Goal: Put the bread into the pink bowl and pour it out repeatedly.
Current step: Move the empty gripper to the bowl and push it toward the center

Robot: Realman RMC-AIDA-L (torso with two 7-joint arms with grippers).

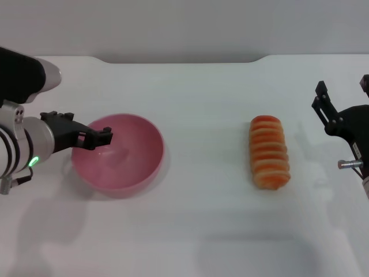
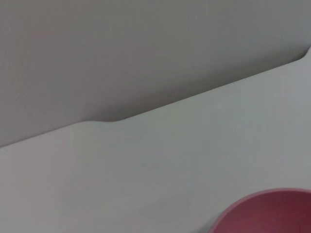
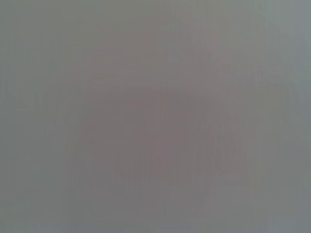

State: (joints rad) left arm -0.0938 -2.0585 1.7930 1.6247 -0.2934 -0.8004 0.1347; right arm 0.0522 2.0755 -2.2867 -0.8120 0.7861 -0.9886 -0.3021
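Pink bowl [image 1: 135, 167] plain glossy pink; bread [image 1: 269, 151] orange, pale cross stripes; table [image 1: 202, 231] white.

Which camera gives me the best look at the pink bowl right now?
The head view: the whole pink bowl shows, empty, with the left claw at its rim. The left wrist view catches only a rim edge; the right wrist view shows none.
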